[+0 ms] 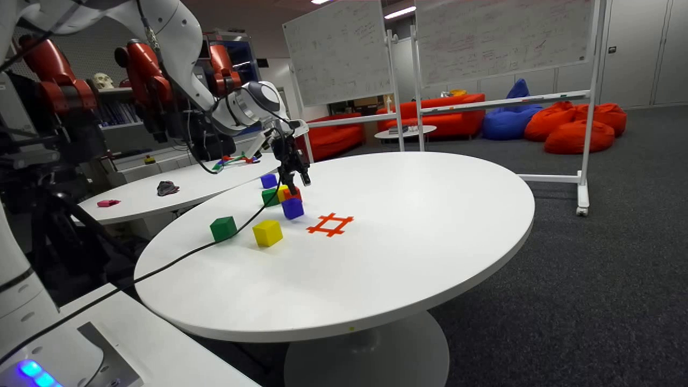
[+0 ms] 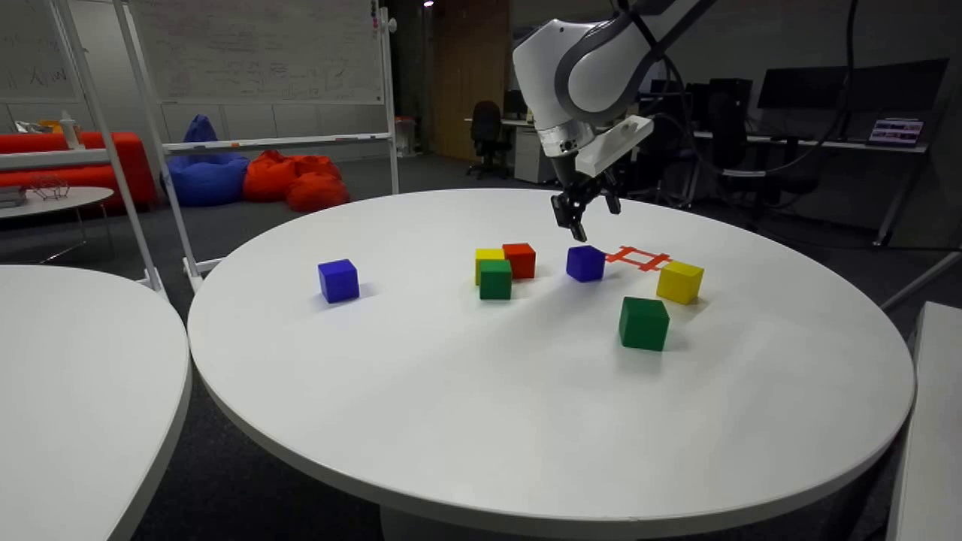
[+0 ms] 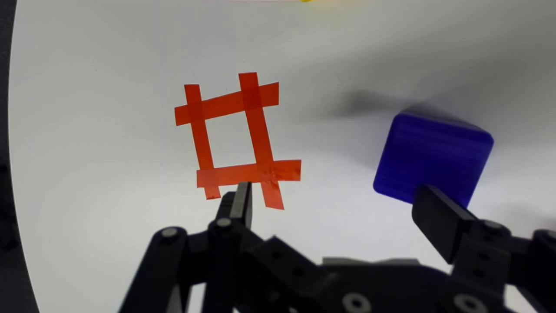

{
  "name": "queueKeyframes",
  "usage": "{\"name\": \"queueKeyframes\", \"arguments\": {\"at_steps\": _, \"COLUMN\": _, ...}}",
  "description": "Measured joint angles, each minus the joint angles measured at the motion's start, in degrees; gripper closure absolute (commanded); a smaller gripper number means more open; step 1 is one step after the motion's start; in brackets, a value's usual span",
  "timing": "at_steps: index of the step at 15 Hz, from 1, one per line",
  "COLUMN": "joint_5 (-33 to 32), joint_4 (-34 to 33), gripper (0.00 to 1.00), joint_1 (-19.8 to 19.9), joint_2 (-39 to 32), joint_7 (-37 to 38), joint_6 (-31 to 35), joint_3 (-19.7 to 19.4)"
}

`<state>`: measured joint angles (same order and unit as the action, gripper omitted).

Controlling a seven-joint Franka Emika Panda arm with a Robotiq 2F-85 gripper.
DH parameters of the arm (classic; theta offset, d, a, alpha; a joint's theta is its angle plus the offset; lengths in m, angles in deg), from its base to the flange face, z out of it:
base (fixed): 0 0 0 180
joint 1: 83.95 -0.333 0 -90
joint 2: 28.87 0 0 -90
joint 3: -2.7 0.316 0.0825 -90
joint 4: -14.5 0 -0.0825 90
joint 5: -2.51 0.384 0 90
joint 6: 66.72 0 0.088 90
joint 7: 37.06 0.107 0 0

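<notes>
My gripper (image 3: 334, 191) is open, its jaws wide apart with only the white table surface showing between them. In the wrist view, one fingertip overlaps a blue cube (image 3: 430, 156) and the opposite one lies over the edge of a red tape square (image 3: 260, 134). Both exterior views show the gripper (image 2: 597, 223) above the table, near that blue cube (image 2: 585, 264) and apart from it. A red cube (image 2: 519, 261), a yellow cube (image 2: 488, 258) and a green cube (image 2: 495, 280) are clustered close by. Nothing is held.
Another yellow cube (image 2: 680, 282), a larger-looking green cube (image 2: 644, 324) and a second blue cube (image 2: 339, 281) sit apart on the round white table (image 2: 481, 421). A black cable (image 1: 177, 262) runs across an exterior view. Another table (image 2: 75, 391) adjoins this one.
</notes>
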<state>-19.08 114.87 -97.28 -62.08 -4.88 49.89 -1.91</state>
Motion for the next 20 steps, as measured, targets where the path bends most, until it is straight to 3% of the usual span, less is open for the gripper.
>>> {"name": "queueKeyframes", "arguments": {"at_steps": 10, "joint_5": -1.8, "joint_4": -3.2, "gripper": 0.0, "joint_1": -3.8, "joint_2": -3.9, "joint_7": 0.0, "joint_6": -3.0, "joint_3": 0.2}}
{"name": "queueKeyframes", "arguments": {"at_steps": 20, "joint_5": -2.8, "joint_4": -2.8, "gripper": 0.0, "joint_1": -4.9, "joint_2": -3.6, "joint_7": -0.5, "joint_6": -1.2, "joint_3": 1.3}}
